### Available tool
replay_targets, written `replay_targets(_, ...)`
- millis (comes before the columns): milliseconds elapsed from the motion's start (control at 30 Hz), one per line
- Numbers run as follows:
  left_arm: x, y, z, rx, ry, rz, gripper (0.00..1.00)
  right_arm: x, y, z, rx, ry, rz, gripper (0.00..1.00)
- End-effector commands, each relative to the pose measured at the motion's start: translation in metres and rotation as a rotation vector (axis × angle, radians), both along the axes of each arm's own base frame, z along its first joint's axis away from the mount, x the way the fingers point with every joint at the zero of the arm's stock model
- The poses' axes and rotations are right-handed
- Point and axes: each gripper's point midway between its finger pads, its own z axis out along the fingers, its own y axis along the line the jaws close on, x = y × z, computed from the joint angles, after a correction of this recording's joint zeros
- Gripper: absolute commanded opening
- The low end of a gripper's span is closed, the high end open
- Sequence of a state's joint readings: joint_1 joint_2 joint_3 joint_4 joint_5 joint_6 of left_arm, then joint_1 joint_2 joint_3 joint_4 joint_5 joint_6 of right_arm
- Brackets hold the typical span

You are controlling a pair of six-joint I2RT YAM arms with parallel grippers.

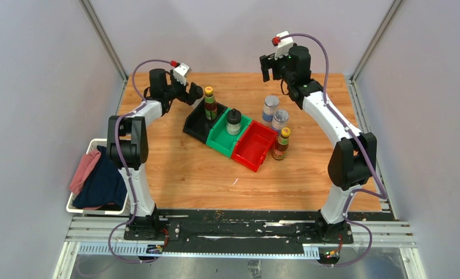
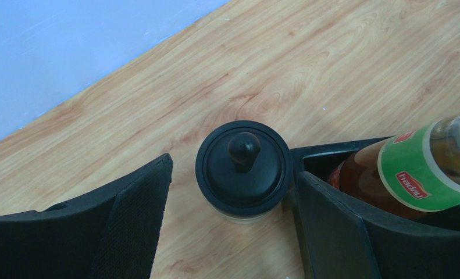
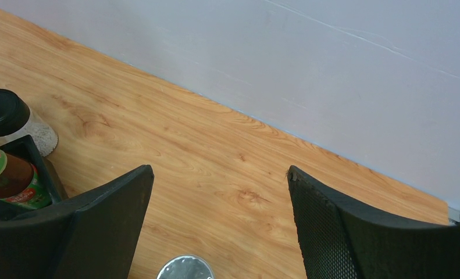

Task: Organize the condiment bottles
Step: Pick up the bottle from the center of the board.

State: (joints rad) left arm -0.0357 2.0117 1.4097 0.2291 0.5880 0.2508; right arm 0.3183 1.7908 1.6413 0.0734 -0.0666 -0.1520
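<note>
**Item in hand:** a black-capped squat bottle [image 2: 243,168] stands upright on the bench [image 2: 309,70], hard against the outer corner of the black bin [image 1: 193,125]. Whether it touches the bin cannot be told. Its long axis is vertical, with the knobbed cap facing the left wrist camera.

**Left jaws:** released, holding nothing, and hovering above the bottle. The bottle lies between the two fingers. One finger [image 2: 128,226] is on the side away from the black bin, and the other [image 2: 343,232] overhangs the bin's corner, near the brown bottle [image 2: 402,174] inside.

**Right jaws:** released and empty, raised well apart from the black bin, beyond the shakers [image 1: 270,107].

**Judgement:** the left arm is the nearer. A straight descent would bracket the cap, but the bin-side finger may strike the bin wall.
</note>
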Motion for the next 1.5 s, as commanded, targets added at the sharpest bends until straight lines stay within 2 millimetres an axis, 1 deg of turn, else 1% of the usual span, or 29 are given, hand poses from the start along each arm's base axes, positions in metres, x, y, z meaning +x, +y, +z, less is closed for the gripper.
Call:
replay_targets(0,0.002,-0.003,-0.006,-0.008,0.024,-0.026,0.86,0.004,-0.001,0.004,-0.015,-0.007,-0.009,0.89)
replay_targets(433,0.01,-0.013,-0.018,-0.003,0.057,-0.043,0.9,0.006,-0.002,0.002,-0.026,-0.003,-0.012,0.89)
replay_targets(600,0.013,-0.016,-0.02,-0.004,0.066,-0.047,0.92,0.007,-0.002,0.001,-0.028,-0.002,-0.014,0.89)
replay_targets(1067,0.017,-0.026,-0.028,0.004,0.081,-0.065,0.92,0.009,-0.001,-0.001,-0.038,-0.001,-0.014,0.89)
replay_targets(1233,0.02,-0.029,-0.03,0.006,0.085,-0.068,0.9,0.011,-0.002,-0.001,-0.041,-0.001,-0.018,0.89)
replay_targets(1467,0.021,-0.028,-0.034,0.012,0.096,-0.06,0.85,0.012,-0.001,-0.004,-0.04,0.005,-0.013,0.89)
